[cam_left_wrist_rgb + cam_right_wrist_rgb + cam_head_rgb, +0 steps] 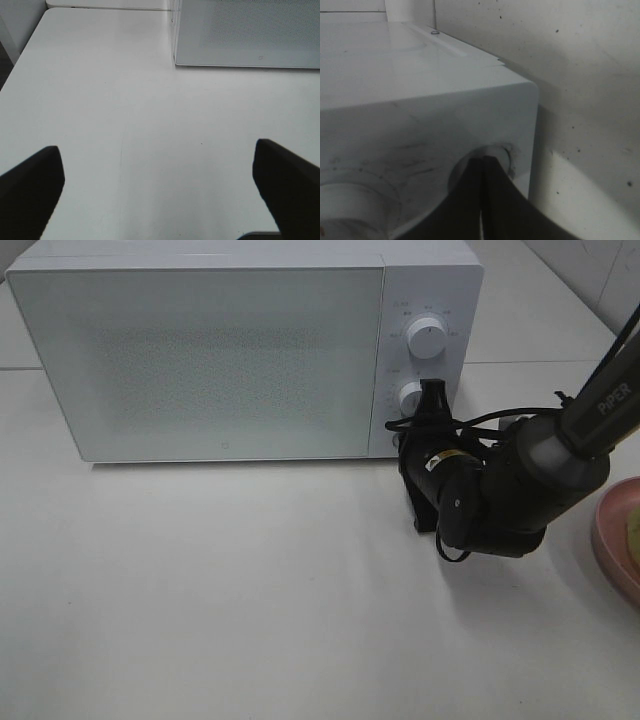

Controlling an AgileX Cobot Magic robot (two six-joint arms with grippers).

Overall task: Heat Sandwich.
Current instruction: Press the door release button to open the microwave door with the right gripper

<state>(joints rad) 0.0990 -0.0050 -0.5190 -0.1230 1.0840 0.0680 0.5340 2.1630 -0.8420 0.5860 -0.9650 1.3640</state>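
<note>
though only its wrist view shows the left gripper (156, 146) gaping empty, the right gripper (482, 162) sits closed by the knob (410, 397).

Your right gripper (432, 392) is pinched closed at the end of its bent, outstretched arm (590, 420) — your left gripper (156, 147) has its fingers (30, 195) spread wide.

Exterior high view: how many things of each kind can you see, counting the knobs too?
Microwave: 1
Knobs: 2
Pink plate: 1
Robot arm: 1
Total: 5
</note>
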